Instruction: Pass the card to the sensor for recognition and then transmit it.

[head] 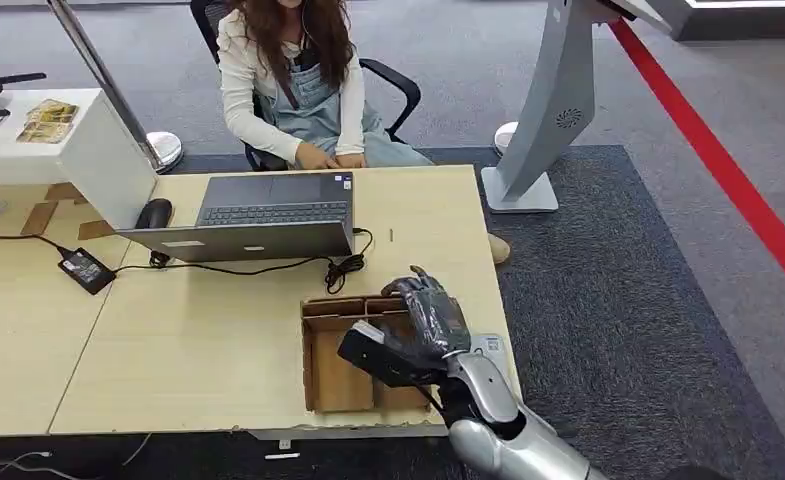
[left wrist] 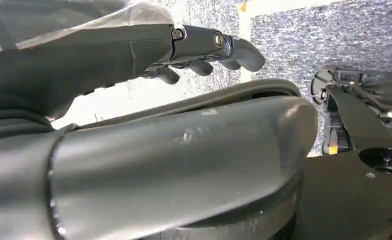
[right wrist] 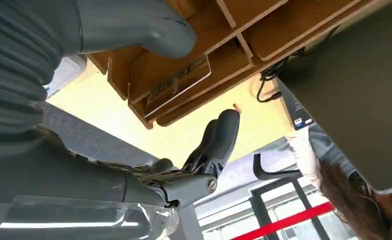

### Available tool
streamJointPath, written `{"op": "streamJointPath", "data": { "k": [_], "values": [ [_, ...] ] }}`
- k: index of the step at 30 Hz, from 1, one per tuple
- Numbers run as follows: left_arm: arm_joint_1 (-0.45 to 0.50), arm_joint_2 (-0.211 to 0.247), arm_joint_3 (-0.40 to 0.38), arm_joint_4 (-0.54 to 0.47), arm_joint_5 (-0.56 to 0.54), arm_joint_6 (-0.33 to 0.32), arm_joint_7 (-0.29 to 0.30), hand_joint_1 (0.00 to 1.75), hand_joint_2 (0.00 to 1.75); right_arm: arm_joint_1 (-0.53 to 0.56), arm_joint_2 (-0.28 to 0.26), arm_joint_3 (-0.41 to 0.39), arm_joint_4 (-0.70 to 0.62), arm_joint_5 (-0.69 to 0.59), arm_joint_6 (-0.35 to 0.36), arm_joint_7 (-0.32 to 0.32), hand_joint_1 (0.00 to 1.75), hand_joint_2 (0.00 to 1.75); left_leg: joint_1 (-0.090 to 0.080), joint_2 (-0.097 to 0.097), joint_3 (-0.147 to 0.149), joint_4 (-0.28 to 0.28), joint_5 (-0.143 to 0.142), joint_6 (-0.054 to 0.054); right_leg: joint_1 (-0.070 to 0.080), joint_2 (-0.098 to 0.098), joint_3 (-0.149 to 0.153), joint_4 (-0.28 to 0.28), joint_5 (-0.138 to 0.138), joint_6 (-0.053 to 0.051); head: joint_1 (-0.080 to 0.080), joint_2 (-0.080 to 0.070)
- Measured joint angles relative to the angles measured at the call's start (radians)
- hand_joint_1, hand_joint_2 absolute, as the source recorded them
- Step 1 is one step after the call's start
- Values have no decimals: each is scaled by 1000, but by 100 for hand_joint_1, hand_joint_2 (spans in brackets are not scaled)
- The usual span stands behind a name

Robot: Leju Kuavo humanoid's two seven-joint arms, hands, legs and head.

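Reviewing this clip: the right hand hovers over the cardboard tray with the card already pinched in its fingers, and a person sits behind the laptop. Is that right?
Not quite. The right hand hovers over the tray holding nothing: the right wrist view shows the card lying in a tray compartment, apart from the fingers. The person does sit behind the laptop.

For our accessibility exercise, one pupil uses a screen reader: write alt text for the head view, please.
A robot's right hand, fingers spread, hovers over a compartmented cardboard tray on a light wooden desk. Behind the tray sit an open laptop and its trailing cable. A seated person faces the robot across the desk.
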Motion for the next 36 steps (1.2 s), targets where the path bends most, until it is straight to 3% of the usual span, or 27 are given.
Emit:
{"op": "streamJointPath", "data": {
  "k": [36],
  "values": [
    [0, -2, -7, 0, 9, 17, -4, 0, 0, 6, -15, -2, 7, 142, -2, 45, 77, 175, 0, 0, 0, 0, 0, 0, 0, 0, 0, 0, 0, 0, 0, 0]
  ]
}}
